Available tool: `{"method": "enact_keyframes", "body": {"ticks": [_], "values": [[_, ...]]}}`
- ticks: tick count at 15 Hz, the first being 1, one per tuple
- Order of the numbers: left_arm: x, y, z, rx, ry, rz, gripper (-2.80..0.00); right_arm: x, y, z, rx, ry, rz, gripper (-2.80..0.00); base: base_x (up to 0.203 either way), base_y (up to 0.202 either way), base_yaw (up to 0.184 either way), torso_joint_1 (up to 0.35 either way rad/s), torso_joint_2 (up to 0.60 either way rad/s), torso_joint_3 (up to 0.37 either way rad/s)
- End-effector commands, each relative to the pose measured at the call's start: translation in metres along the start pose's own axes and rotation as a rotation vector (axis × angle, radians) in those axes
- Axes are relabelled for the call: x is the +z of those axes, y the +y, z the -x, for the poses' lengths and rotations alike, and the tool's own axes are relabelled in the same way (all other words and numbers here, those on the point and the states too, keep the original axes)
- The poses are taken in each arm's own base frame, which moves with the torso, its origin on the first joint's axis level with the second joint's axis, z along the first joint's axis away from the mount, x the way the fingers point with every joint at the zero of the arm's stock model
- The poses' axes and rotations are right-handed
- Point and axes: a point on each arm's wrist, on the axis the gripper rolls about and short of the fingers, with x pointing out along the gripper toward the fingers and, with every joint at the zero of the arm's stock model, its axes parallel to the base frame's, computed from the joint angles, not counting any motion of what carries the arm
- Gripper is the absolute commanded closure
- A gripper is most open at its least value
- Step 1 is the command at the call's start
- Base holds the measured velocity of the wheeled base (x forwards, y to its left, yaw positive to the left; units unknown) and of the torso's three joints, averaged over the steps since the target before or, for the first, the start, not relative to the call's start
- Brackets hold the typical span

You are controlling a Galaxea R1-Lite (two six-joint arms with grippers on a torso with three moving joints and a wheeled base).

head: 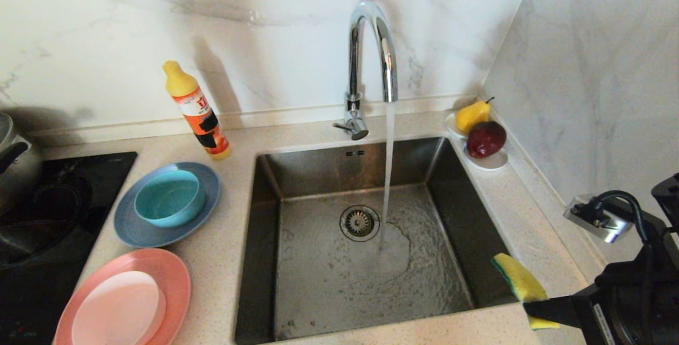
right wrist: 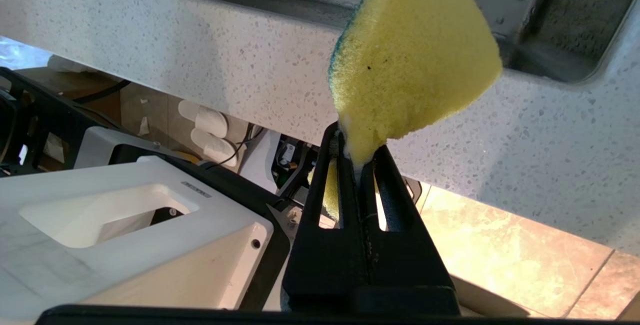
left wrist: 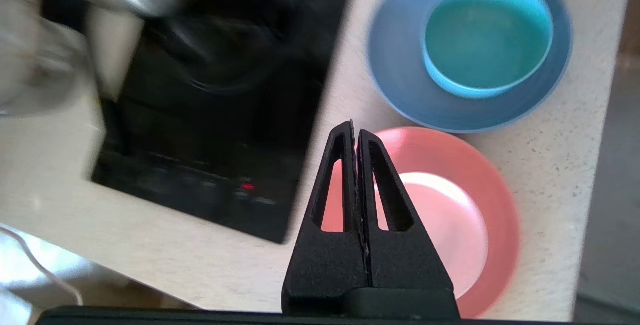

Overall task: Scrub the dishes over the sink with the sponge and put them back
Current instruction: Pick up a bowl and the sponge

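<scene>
On the counter left of the sink (head: pixel 318 172), a teal bowl (head: pixel 168 197) sits in a grey-blue plate (head: pixel 132 228). In front of them a pale pink bowl (head: pixel 119 308) rests in a salmon-pink plate (head: pixel 175 276). My left gripper (left wrist: pixel 356 132) is shut and empty, hovering over the near edge of the salmon plate (left wrist: pixel 480 165), with the teal bowl (left wrist: pixel 487 35) beyond; it is out of the head view. My right gripper (head: pixel 530 310) is shut on the yellow sponge (head: pixel 522 280) at the sink's front right corner. In the right wrist view, that gripper (right wrist: pixel 357 140) pinches the sponge (right wrist: pixel 410 55) by its end.
Water runs from the chrome tap (head: pixel 371 42) into the basin beside the drain (head: pixel 359 222). An orange detergent bottle (head: pixel 199 114) stands behind the plates. A black hob (head: pixel 53 228) with a pot (head: pixel 13 167) is at far left. A white saucer (head: pixel 493 162) with fruit sits back right.
</scene>
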Motion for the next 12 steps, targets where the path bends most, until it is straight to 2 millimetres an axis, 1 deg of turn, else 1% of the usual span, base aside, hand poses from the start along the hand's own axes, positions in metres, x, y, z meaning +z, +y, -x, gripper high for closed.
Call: {"method": "enact_keyframes", "body": {"ticks": [1, 3, 5, 7, 11, 12], "values": [[0.013, -0.017, -0.075, -0.014, 0.208, 0.000, 0.00, -0.001, 0.000, -0.002, 0.000, 0.012, -0.004, 0.00, 0.000, 0.000, 0.000, 0.000, 0.00, 0.000], [0.017, -0.011, -0.111, -0.071, 0.315, 0.109, 0.00, 0.000, 0.000, -0.004, 0.010, 0.021, -0.007, 0.00, 0.000, 0.000, 0.000, 0.000, 0.00, 0.000], [0.012, 0.000, -0.138, -0.103, 0.398, 0.218, 0.00, 0.001, -0.001, -0.006, 0.007, 0.025, -0.008, 0.00, 0.000, 0.000, 0.000, 0.000, 0.00, 0.000], [0.006, 0.001, -0.155, -0.137, 0.452, 0.279, 0.00, 0.001, -0.001, -0.009, 0.005, 0.036, -0.009, 0.00, 0.000, 0.000, 0.000, 0.000, 0.00, 0.000], [0.004, -0.004, -0.176, -0.211, 0.497, 0.395, 0.00, -0.001, -0.002, -0.013, -0.002, 0.054, -0.011, 0.00, 0.000, 0.000, 0.000, 0.000, 0.00, 0.000], [0.006, -0.004, -0.178, -0.212, 0.483, 0.408, -2.80, -0.001, -0.002, -0.013, -0.002, 0.054, -0.011, 0.00, 0.000, 0.000, 0.000, 0.000, 0.00, 0.000]]}}
